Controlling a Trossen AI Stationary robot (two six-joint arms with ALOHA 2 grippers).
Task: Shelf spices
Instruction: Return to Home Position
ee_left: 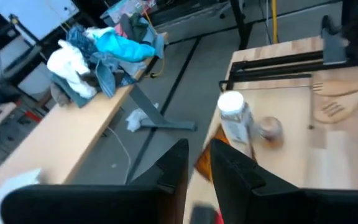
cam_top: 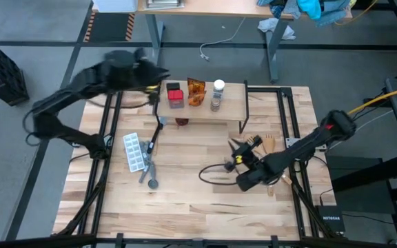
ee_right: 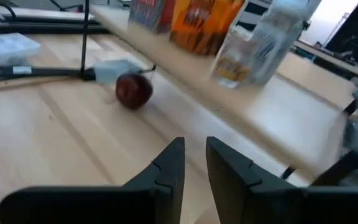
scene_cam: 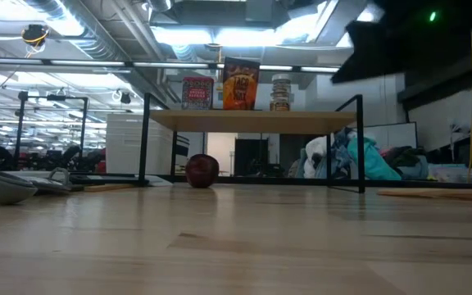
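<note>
Left pincer (ee_left: 197, 148): its two dark fingers sit close together with only a thin gap. Nothing is between them.
Where the left pincer is: up in the air over the left end of the shelf (cam_top: 233, 107), near the red-topped box (cam_top: 175, 94).
Right pincer (ee_right: 194, 144): its two fingers are also close together with a thin gap, and it holds nothing.
Where the right pincer is: well above the tabletop (cam_top: 185, 207), in front of the right part of the shelf. It points toward the shelf but does not touch it.
Where the spices (scene_cam: 240, 83) are: they stand upright in a row on top of the shelf.
Row, from the left in the high view: first the red-topped box, then the orange pack (cam_top: 196, 91) just beside it, then the white-capped jar (cam_top: 218, 88).
Beside the jar: the left wrist view shows a small brownish thing. I cannot tell what it is.
Shelf: a light wood board on thin black legs, standing on the far side of the tabletop. The right part of the board is bare.
Round dark red thing (scene_cam: 202, 170): it lies on the tabletop under the shelf.
Pale tray with little pockets (cam_top: 134, 151): it lies flat on the left part of the tabletop, in front of the shelf.
Wooden spoons (cam_top: 267, 145): they lie on the tabletop near the right pincer.
</note>
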